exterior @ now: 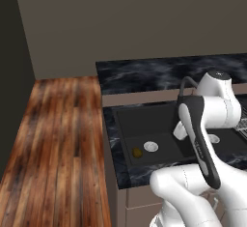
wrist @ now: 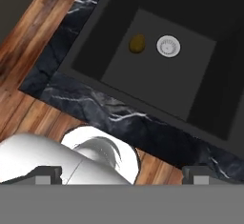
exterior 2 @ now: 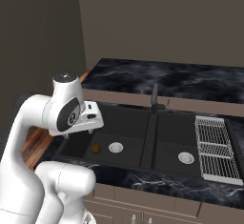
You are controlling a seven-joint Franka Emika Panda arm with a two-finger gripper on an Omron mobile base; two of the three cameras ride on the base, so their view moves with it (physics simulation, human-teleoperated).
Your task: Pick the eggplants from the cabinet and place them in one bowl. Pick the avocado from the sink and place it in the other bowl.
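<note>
Two dark fingertips of the gripper (wrist: 122,173) stand far apart at the bottom of the hand view, nothing between them, jaws wide open. From the right base view the hand (exterior 2: 90,118) hangs above the left basin of the sink (exterior 2: 128,118), over its left wall, well clear of the basin floor. Avocado (wrist: 137,44) lies on the floor of that left basin, a small olive-yellow lump just beside the round white drain (wrist: 168,46), on the drain's left as both base views show it (exterior: 137,152). Avocado and drain look apart, not touching. Sink is a dark double basin set into a black marbled worktop (exterior 2: 190,80); a dark faucet (exterior 2: 155,96) rises at the back edge, on the divider between the basins. Right basin has its own white drain (exterior 2: 186,157). A wire drying rack (exterior 2: 213,149) sits at the sink's right edge. Wooden floor (exterior: 53,144) runs along the worktop's left end.
</note>
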